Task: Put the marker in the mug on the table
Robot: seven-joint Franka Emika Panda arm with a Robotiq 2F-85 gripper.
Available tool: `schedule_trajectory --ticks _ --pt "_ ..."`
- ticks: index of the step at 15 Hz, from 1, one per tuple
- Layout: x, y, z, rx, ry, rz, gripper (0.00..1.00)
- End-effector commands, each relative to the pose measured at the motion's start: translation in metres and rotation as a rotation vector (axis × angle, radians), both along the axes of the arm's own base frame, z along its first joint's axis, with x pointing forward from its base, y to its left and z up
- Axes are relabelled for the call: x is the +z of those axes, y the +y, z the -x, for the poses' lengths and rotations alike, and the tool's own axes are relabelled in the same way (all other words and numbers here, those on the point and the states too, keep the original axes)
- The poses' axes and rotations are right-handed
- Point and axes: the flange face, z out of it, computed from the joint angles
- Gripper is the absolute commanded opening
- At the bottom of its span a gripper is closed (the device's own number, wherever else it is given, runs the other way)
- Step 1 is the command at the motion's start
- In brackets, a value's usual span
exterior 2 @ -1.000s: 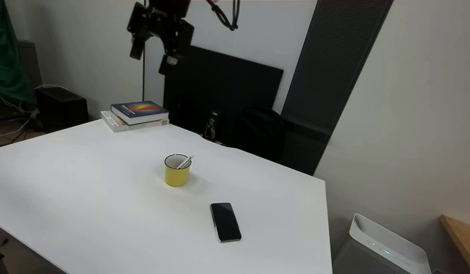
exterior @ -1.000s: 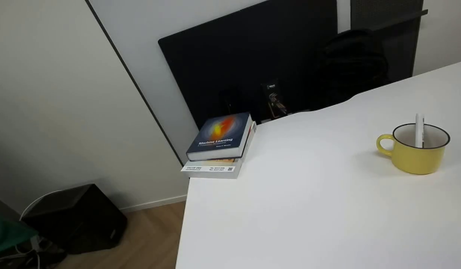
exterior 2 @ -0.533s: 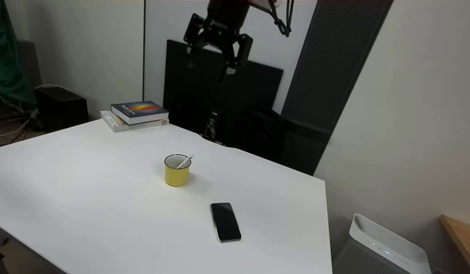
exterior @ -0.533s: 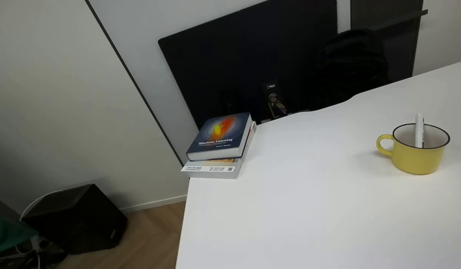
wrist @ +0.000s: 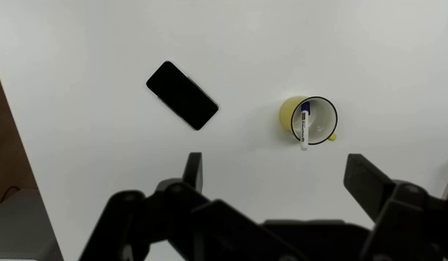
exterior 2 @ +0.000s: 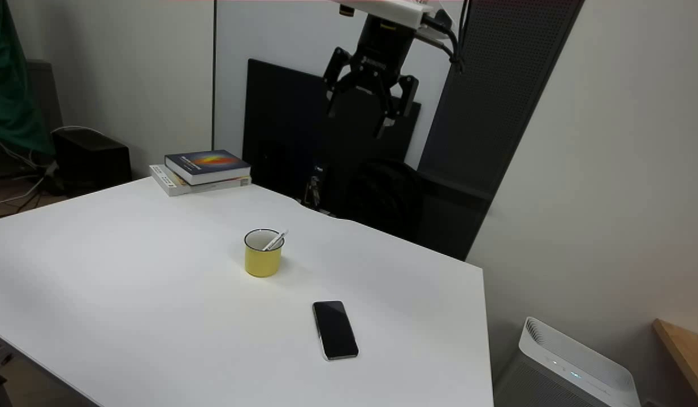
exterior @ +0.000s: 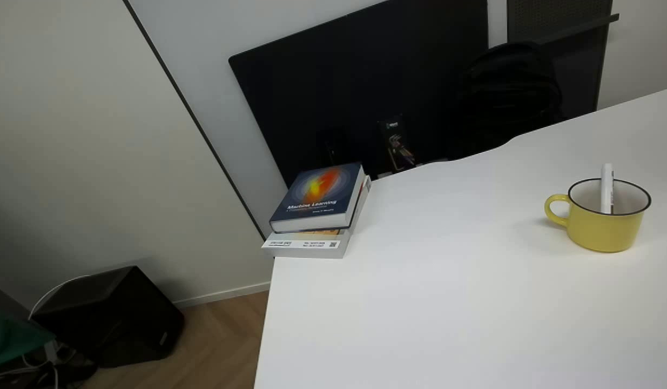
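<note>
The marker point(wrist: 304, 130) leans inside the mug point(wrist: 287, 112), purple cap point(wrist: 305, 108) down, its long axis slanting out toward the gripper point(wrist: 272, 172), which hangs high and off to one side of the mug, fingers point(wrist: 365, 185) apart, nothing between them. A phone point(wrist: 182, 95) and books point(exterior 2: 204, 169) lie on opposite sides of the mug; placing looks done, a retreat seemingly unblocked.

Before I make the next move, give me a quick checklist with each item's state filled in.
1. Marker inside the mug: ok, leaning, purple end in, white end sticking out.
2. Mug upright on the table: ok.
3. Gripper open, holding nothing: ok.
4. Gripper clear of mug and marker: ok, it hangs above the table, apart from both.
5. Upper arm clear of obstacles: cannot tell; in an exterior view it runs off the top.
</note>
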Motion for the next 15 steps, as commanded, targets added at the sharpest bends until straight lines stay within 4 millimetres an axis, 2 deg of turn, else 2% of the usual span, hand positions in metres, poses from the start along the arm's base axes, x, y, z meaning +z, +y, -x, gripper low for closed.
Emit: schedule_trajectory --ticks 1,9,10,11,15 --pt "0.001 -0.014 -0.033 0.016 0.002 -0.002 1.00" --pt "-0.017 -0.023 -0.077 0.082 0.031 -0.048 1.00" --pt "-0.018 -0.023 -0.078 0.073 0.045 -0.058 1.00" --pt "-0.022 -0.019 -0.067 0.071 0.034 -0.032 1.00" --pt "-0.025 -0.021 -0.074 0.073 0.047 -0.042 1.00"
